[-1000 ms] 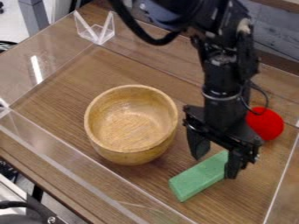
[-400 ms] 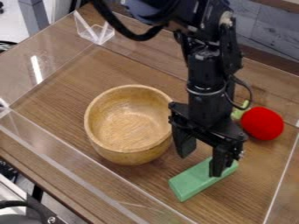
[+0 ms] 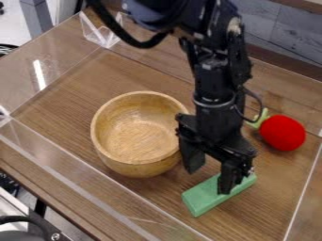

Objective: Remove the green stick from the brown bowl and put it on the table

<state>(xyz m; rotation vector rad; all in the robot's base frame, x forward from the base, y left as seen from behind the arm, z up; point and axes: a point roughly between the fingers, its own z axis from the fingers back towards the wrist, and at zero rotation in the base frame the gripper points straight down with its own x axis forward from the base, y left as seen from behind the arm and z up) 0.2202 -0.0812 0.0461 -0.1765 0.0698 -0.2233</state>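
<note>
The green stick point(image 3: 216, 197) lies flat on the table point(image 3: 75, 85), just right of the brown bowl point(image 3: 141, 133) and near the front acrylic wall. The bowl's pale inside holds nothing. My gripper point(image 3: 212, 174) hangs straight down between bowl and stick, open, with nothing between its fingers. One black fingertip point(image 3: 232, 177) hovers over the stick's upper end; I cannot tell whether it touches. The other fingertip point(image 3: 194, 161) is close to the bowl's right wall.
A red strawberry point(image 3: 281, 133) with green leaves sits on the table to the right of the arm. Low clear acrylic walls point(image 3: 51, 155) border the tabletop, with a folded clear corner piece point(image 3: 101, 30) at the back left.
The open gripper has shifted left, toward the bowl, and slightly down, uncovering more of the strawberry. The green stick has stayed on the table.
</note>
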